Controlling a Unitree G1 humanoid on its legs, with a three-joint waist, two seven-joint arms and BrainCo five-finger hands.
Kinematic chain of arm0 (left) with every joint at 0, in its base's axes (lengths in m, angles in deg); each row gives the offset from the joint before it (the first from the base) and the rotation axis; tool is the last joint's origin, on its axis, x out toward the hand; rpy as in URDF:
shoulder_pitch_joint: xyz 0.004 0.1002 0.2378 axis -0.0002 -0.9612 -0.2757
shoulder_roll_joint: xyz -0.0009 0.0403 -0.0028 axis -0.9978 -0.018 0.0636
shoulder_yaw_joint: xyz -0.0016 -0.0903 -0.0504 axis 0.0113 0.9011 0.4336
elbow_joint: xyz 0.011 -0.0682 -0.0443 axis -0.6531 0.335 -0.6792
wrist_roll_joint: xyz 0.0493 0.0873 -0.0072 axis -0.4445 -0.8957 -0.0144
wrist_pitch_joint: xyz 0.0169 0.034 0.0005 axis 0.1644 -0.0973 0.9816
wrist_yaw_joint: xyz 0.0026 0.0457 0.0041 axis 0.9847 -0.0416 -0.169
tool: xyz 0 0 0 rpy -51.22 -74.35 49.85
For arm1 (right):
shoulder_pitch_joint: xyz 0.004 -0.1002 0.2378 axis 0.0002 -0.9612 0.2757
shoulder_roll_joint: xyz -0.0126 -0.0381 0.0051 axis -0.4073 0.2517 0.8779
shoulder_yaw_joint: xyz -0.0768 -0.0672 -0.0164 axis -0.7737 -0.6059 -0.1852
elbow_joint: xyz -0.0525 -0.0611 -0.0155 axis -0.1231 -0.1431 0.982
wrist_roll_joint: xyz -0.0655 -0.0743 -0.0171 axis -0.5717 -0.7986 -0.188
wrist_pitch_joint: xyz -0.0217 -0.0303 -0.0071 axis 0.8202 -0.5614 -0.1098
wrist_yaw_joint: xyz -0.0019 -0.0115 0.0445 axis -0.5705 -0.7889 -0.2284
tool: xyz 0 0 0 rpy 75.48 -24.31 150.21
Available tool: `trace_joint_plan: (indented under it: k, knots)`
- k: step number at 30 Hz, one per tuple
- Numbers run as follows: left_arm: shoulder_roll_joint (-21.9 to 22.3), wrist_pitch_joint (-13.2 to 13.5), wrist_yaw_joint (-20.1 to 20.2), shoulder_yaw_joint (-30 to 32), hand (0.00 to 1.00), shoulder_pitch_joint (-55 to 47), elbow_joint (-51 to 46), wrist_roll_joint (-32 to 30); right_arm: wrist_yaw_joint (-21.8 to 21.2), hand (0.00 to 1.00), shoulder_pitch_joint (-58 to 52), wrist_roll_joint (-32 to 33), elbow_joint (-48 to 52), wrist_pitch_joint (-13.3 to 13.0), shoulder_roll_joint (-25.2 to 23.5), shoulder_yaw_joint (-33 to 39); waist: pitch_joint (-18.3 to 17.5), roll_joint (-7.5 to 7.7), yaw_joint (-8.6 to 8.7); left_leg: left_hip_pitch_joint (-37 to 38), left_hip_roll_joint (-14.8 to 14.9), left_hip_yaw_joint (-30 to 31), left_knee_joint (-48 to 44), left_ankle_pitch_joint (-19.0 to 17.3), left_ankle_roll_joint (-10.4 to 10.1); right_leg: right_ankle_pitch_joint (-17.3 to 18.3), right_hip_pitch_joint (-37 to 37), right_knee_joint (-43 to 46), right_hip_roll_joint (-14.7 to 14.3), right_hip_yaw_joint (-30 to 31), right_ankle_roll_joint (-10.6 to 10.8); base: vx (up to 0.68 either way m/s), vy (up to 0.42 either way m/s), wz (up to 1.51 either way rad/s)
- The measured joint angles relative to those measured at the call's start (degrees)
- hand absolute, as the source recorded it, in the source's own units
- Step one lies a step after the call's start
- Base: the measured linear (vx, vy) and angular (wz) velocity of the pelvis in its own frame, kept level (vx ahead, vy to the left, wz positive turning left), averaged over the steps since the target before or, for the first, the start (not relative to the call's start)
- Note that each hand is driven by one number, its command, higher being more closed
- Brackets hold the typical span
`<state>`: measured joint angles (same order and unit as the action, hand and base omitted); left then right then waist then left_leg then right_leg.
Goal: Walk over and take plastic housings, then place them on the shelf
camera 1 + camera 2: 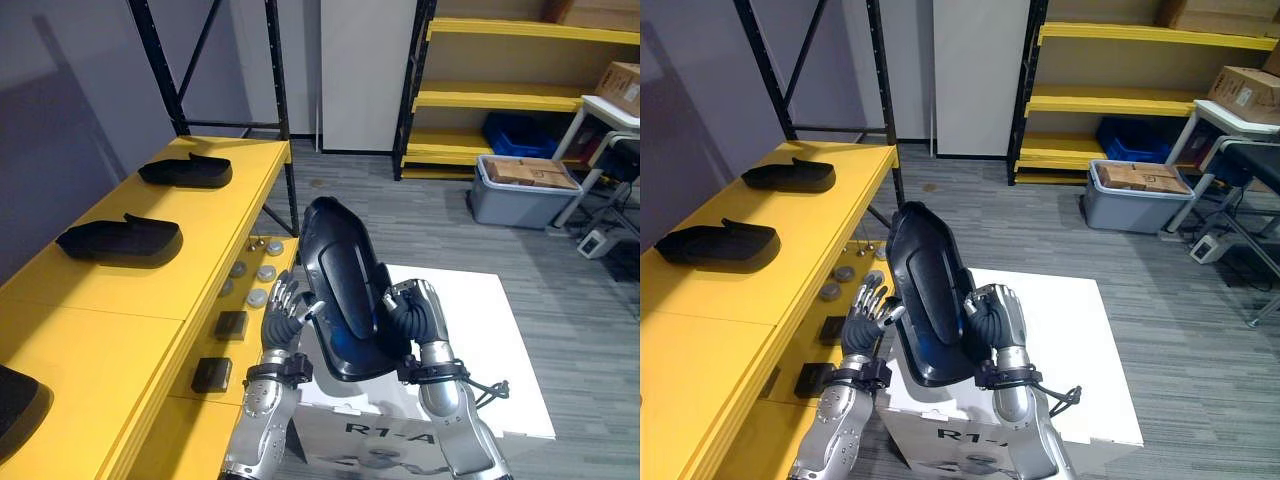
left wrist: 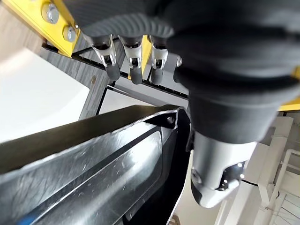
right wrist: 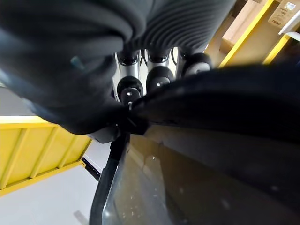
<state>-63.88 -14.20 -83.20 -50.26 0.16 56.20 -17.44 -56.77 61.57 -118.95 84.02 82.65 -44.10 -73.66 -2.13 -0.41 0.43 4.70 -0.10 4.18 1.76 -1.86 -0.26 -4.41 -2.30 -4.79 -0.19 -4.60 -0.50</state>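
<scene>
A long black plastic housing (image 1: 345, 290) stands tilted upright between my two hands, over a white box (image 1: 470, 330). My left hand (image 1: 283, 312) lies against its left side with the fingers (image 2: 133, 65) nearly straight. On the other side, my right hand (image 1: 418, 315) has its fingers (image 3: 157, 77) curled over the housing's right edge (image 3: 211, 140). The yellow shelf (image 1: 130, 290) runs along my left. Three more black housings lie on it: a far one (image 1: 187, 171), a middle one (image 1: 120, 240) and a near one (image 1: 18, 400) cut off at the corner.
Black shelf uprights (image 1: 280, 110) rise at the shelf's far end. Small round parts (image 1: 258, 280) and two black blocks (image 1: 230, 324) sit on the shelf's lower ledge. A grey bin of cardboard (image 1: 520, 190), a blue crate (image 1: 515, 135) and a yellow rack (image 1: 500, 95) stand at the back right.
</scene>
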Motion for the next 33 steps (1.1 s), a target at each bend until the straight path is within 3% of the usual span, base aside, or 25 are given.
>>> trace_joint_plan:
  k: [13,19,20,26,33]
  knots:
    - [-0.02,-0.11,-0.49,0.39,0.00,-1.96,2.46,-0.93,0.00,1.00,0.25,0.04,1.79,-0.26,-0.47,-1.23,-0.40,0.50,-0.03,-0.30,0.00,0.29,0.00,-0.01,-0.01,0.07,-0.06,-0.01,0.02,-0.38,0.08,0.00,0.001,0.01]
    - [-0.16,-1.18,2.23,0.20,0.00,-2.47,4.63,-0.84,-0.05,1.00,0.52,0.27,3.04,-0.28,-0.46,-1.34,-0.40,0.50,-0.08,-0.30,0.01,0.22,0.00,-0.01,-0.01,0.07,-0.05,0.00,0.00,-0.28,0.08,0.00,0.000,0.00]
    - [-0.26,-1.21,2.78,-0.14,1.00,-2.47,4.63,-0.65,-0.11,1.00,0.59,0.49,3.05,-0.29,-0.44,-1.65,-0.40,0.49,-0.09,-0.29,0.02,0.19,0.00,-0.01,-0.01,0.07,-0.05,0.00,-0.01,-0.26,0.08,0.00,0.000,0.00]
    - [-0.99,-1.43,5.13,-4.43,1.00,-2.31,4.63,2.69,-1.07,1.00,2.84,2.07,3.06,-0.64,-0.33,-4.07,-0.42,0.47,-0.06,-0.27,0.14,-0.74,-0.01,-0.06,-0.07,0.06,0.22,0.05,-0.15,0.54,0.07,0.00,0.000,-0.06]
    - [-1.21,-1.50,4.02,-4.55,1.00,-1.45,4.63,6.30,-1.51,1.00,2.80,2.74,3.37,-2.41,-0.25,-5.94,-0.48,0.40,0.13,-0.24,0.15,-0.97,-0.02,-0.09,-0.11,0.06,0.26,0.05,-0.16,0.72,0.07,0.00,0.000,-0.01]
